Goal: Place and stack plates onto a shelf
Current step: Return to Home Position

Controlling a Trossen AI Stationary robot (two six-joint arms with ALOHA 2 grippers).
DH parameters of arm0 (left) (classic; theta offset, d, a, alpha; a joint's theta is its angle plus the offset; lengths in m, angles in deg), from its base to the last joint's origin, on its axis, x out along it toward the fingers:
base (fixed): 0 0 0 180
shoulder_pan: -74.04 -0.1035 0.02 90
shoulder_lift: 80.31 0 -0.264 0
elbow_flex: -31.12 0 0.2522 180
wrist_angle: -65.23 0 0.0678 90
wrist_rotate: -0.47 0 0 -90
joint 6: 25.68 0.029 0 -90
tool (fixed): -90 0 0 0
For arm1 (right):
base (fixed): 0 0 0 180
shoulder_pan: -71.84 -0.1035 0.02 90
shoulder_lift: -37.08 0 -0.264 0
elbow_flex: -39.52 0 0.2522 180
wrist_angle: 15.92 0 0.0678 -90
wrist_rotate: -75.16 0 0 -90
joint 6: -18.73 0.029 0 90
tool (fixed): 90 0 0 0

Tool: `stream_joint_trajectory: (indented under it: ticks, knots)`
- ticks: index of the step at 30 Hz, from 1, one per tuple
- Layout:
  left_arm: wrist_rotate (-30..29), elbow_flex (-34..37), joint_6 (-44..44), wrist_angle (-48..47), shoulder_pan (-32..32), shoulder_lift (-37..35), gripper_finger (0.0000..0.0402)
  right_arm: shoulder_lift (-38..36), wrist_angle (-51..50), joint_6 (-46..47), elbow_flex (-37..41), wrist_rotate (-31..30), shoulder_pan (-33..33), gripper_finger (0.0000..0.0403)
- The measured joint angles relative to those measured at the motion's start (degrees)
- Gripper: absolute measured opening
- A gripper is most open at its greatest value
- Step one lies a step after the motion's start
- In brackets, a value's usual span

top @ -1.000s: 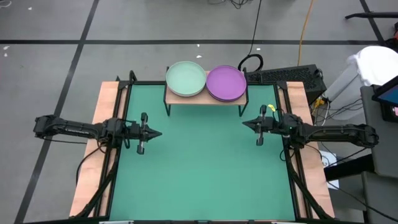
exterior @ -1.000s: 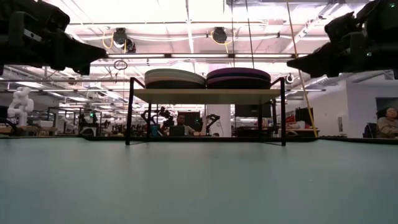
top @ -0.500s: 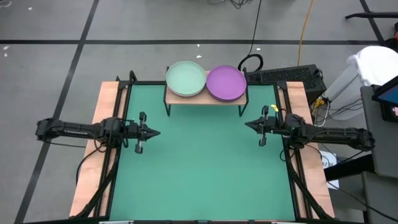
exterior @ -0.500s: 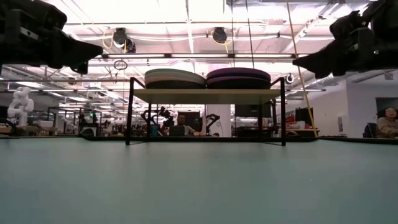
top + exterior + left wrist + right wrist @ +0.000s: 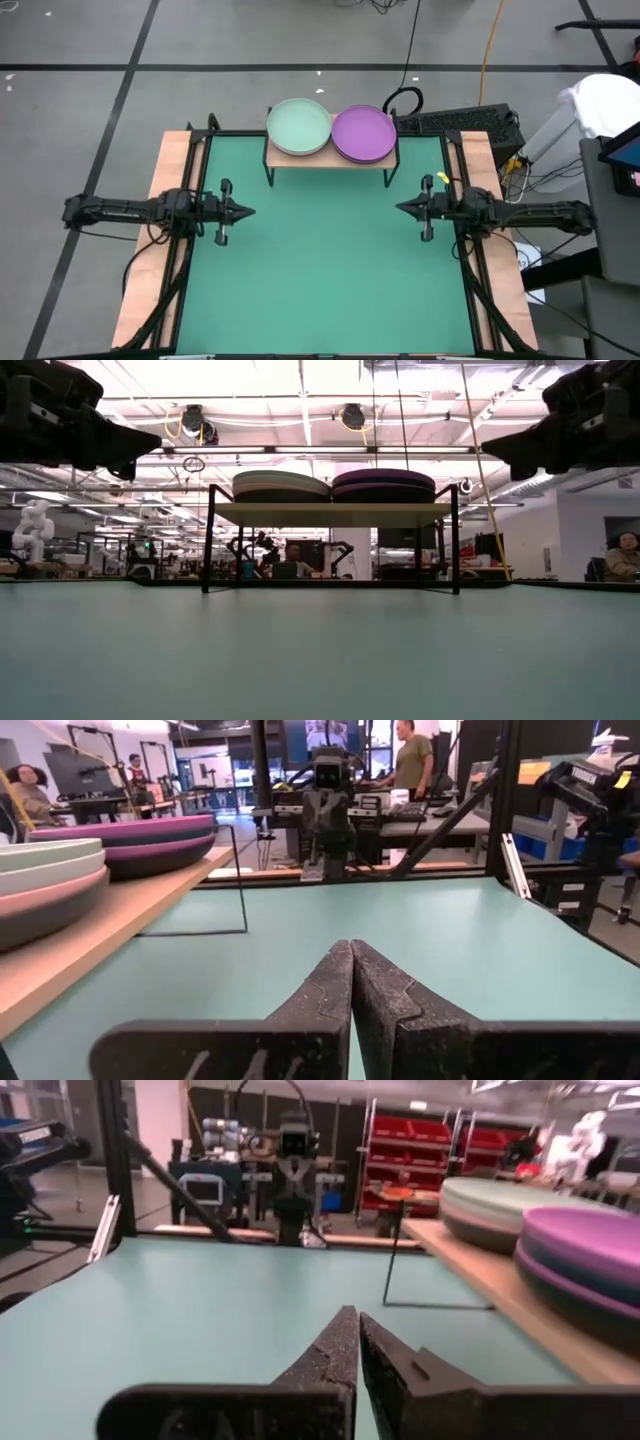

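Homing left tool [image 5: 243, 211] and right tool [image 5: 400, 208], both clenched empty, clear of the shelf [image 5: 330, 161]; swinging shelfward, I'd topple the plates [image 5: 362, 133].

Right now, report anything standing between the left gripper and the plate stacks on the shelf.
Nothing visible does. Only green table lies between the left gripper, fingers shut, and the shelf holding the mint-topped stack and purple-topped stack.

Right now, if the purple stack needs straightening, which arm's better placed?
Right, probably: the purple stack sits on the shelf end nearest the right gripper; the left gripper is nearer the mint stack. Both shut.
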Motion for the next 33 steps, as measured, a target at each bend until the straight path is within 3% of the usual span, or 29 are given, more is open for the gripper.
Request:
stream_joint_trajectory:
  ticks: [5,13,19,33]
  knots:
    - [-0.1,0.0,-0.7,0.4,0.0,-1.3,0.0005,-3.2,0.0,-1.7,0.0,-4.4,-4.3,0.0]
    - [-1.1,0.0,2.0,-1.8,-0.1,-5.1,0.0005,-8.5,-4.6,-2.5,0.0,-3.5,-8.5,0.0]
    - [-2.0,0.0,2.2,-5.6,-0.5,-7.7,0.0005,-12.5,-13.7,-1.2,0.0,-4.0,-8.6,0.0]
    - [-2.0,0.0,1.6,-9.2,-0.5,-8.0,0.0005,-14.3,-14.4,-2.7,-0.4,-8.2,-5.9,0.0]
